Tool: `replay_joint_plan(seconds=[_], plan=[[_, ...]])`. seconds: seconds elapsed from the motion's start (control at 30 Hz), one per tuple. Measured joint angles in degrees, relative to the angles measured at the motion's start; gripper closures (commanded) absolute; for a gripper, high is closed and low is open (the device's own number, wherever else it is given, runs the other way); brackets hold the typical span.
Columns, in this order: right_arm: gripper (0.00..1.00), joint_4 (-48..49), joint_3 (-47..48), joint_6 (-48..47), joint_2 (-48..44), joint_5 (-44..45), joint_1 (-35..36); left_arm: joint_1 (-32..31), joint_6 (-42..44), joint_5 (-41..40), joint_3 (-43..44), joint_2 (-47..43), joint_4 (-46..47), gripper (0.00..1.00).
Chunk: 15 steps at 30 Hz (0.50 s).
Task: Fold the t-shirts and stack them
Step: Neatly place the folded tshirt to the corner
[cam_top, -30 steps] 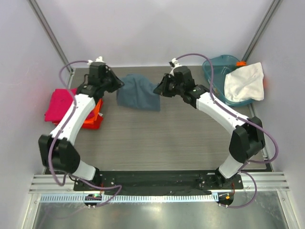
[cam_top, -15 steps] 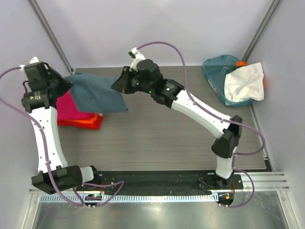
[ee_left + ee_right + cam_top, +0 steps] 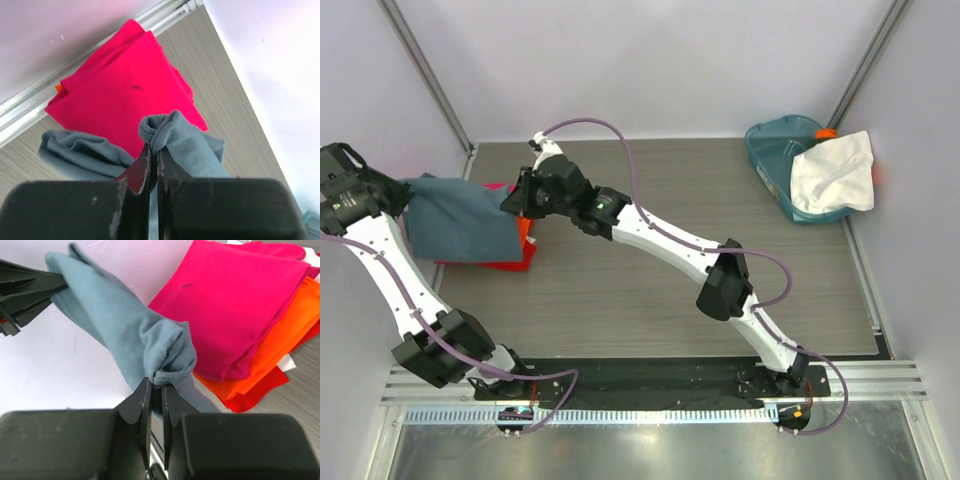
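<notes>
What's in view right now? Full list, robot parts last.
blue-grey t-shirt: one, slate blue-grey, held up between both claws over the stack at the table's left edge
magenta t-shirt: one, magenta pink, folded, top of the stack
orange-red t-shirts: two layers show, orange over red, under the magenta one
white t-shirt: one, white, draped over the tub's right side
tub: one, teal, far right corner
small item: one, orange, behind the tub, too small to identify
table: one, grey wood-grain
left claw: one, black, shut on one bunched end of the blue-grey t-shirt
right claw: one, black, shut on its other end
</notes>
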Motion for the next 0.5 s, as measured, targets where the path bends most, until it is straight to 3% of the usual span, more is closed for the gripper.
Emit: replay_joint_plan(seconds=[0.5], plan=[[0.99, 13.44, 2.99, 3.98, 8.07, 4.98, 0.02, 3.72, -3.19, 1.95, 0.39, 5.07, 6.60, 1.00]])
